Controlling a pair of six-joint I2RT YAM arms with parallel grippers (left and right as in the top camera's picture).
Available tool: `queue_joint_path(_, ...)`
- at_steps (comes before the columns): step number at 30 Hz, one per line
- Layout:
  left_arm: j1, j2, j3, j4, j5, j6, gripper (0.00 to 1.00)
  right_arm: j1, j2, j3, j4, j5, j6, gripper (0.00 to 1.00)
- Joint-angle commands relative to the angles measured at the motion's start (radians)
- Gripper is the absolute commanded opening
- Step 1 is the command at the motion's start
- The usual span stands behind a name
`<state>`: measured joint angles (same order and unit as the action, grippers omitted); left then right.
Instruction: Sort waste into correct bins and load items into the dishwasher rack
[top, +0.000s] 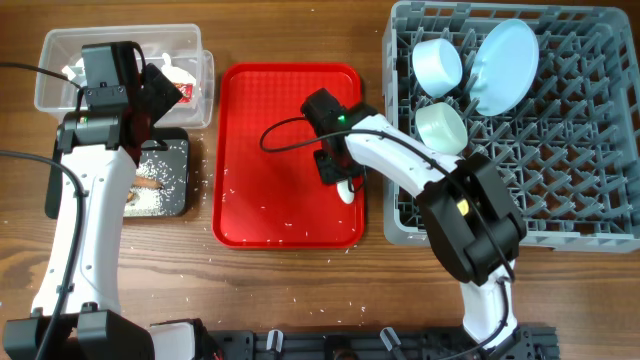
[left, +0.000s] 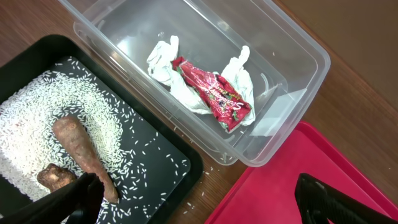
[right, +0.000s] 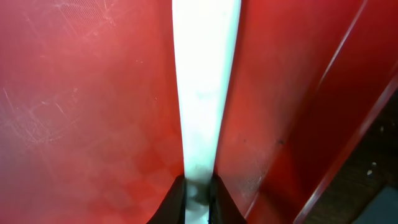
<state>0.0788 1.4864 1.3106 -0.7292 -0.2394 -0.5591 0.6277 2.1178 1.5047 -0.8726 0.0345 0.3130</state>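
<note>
My right gripper (top: 338, 172) is low over the flat red serving tray (top: 270, 140) and shut on the handle of the white plastic spoon (top: 346, 191). In the right wrist view the jaws (right: 199, 190) pinch the spoon (right: 202, 81). My left gripper (left: 199, 205) is open and empty, above the edge of the black tray (left: 180, 158). That tray holds rice (left: 37, 118), a brown stick (left: 81, 149) and a brown lump (left: 55, 177). The clear tub (left: 298, 59) holds white tissue (left: 163, 62) and the red wrapper (left: 214, 93). The yellow cup is out of view.
The grey rack (top: 560, 170) at the right holds a pale-blue plate (top: 505, 65), a whitish bowl (top: 437, 65) and a mint-green bowl (top: 441, 127). Loose rice grains lie on the red tray and on the wooden table (top: 205, 185) between the trays.
</note>
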Motion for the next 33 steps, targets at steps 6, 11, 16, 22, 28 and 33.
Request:
queue_joint_path(6, 0.002, -0.019, 0.016, 0.000, -0.016, -0.010, 1.00, 0.000, -0.002, 0.147, -0.101, -0.005, -0.026, 0.04)
queue_joint_path(11, 0.002, -0.019, 0.016, 0.000, -0.016, -0.010, 1.00, -0.004, -0.055, 0.242, -0.164, -0.005, -0.028, 0.04)
queue_joint_path(16, 0.002, -0.019, 0.016, 0.000, -0.016, -0.010, 1.00, -0.125, -0.176, 0.360, -0.256, -0.005, -0.047, 0.04)
queue_joint_path(22, 0.002, -0.019, 0.016, 0.000, -0.016, -0.010, 1.00, -0.332, -0.281, 0.357, -0.320, -0.005, -0.139, 0.04)
queue_joint_path(28, 0.002, -0.019, 0.016, 0.000, -0.016, -0.010, 1.00, -0.354, -0.264, 0.247, -0.270, -0.008, -0.152, 0.05)
queue_joint_path(33, 0.002, -0.019, 0.016, 0.000, -0.016, -0.010, 1.00, -0.346, -0.265, 0.226, -0.183, -0.156, -0.171, 0.17)
